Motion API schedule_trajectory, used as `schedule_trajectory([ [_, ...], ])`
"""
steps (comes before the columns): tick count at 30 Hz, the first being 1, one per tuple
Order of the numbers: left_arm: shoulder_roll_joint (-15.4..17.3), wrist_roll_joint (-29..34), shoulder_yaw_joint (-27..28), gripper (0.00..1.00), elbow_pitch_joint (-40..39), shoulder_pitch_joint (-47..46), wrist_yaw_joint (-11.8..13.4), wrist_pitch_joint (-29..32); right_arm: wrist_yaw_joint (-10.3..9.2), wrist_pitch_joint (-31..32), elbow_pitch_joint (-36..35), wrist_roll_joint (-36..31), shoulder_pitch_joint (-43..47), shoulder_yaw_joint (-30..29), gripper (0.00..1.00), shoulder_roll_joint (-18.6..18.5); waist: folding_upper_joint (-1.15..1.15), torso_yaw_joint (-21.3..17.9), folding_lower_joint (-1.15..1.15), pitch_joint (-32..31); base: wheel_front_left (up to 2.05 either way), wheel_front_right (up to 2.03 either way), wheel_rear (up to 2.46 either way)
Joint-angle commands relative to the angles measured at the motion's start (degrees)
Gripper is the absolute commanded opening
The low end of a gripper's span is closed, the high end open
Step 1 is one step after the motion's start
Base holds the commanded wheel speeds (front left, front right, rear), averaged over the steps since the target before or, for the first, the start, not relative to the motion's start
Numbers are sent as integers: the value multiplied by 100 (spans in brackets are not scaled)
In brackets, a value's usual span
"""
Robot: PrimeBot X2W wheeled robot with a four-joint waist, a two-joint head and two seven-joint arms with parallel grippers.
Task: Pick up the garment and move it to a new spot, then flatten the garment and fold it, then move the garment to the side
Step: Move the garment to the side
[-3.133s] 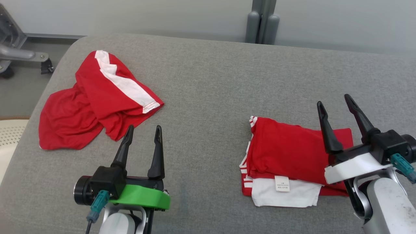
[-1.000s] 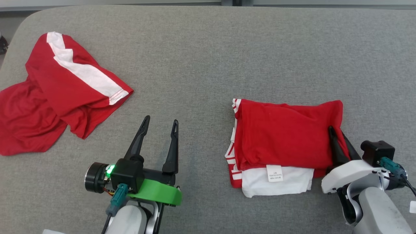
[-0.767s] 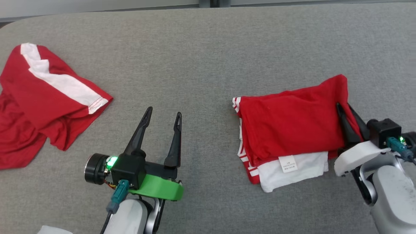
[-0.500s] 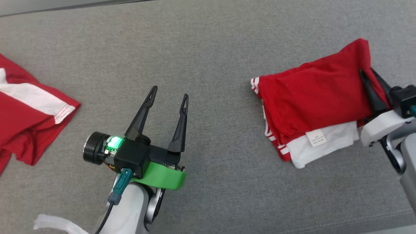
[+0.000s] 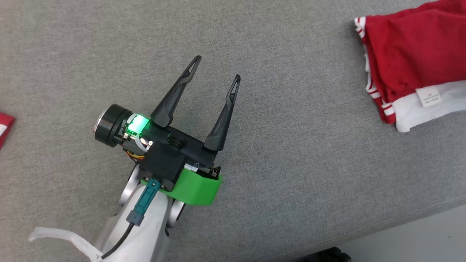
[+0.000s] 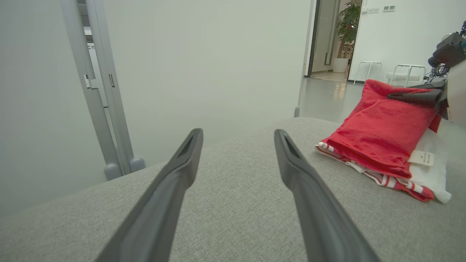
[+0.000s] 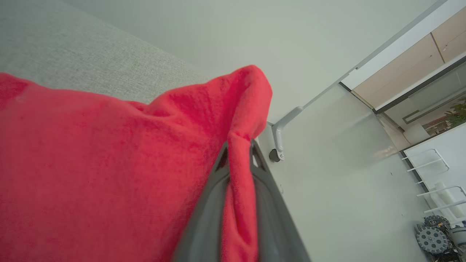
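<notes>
Evidently the right gripper (image 7: pixel 239 146) is clamping the folded garment's (image 5: pixel 411 51) rim, left gripper (image 5: pixel 217 67) gaping empty: dragging low seems safest.

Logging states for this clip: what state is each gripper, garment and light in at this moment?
left gripper: open, empty, above the grey cushion.
right gripper: shut on the folded garment's edge.
folded garment: folded, pinched edge raised, rest on the cushion.
wrist light: lit green.
second red garment: mostly out of frame, state unclear.
</notes>
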Motion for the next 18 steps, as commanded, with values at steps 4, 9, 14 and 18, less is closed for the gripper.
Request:
schedule_trajectory([
  [4,86,2,-47,100,-38,-110,-39,-1,-13,-1,201,87,-200,-584,0,83,0,-137,-1,347,0,0,0],
  [9,72,-79,-83,100,-13,-66,-36,-2,-13,-1,254,-75,-150,-788,0,101,0,13,-1,312,0,0,0],
  [14,19,-166,-87,100,5,-26,30,-2,-13,-1,278,-76,-62,-917,100,117,0,185,-1,149,0,0,0],
  [18,-43,-317,-80,100,-4,42,85,-2,-12,-1,229,-77,18,-963,100,70,0,314,-1,-72,0,0,0],
])
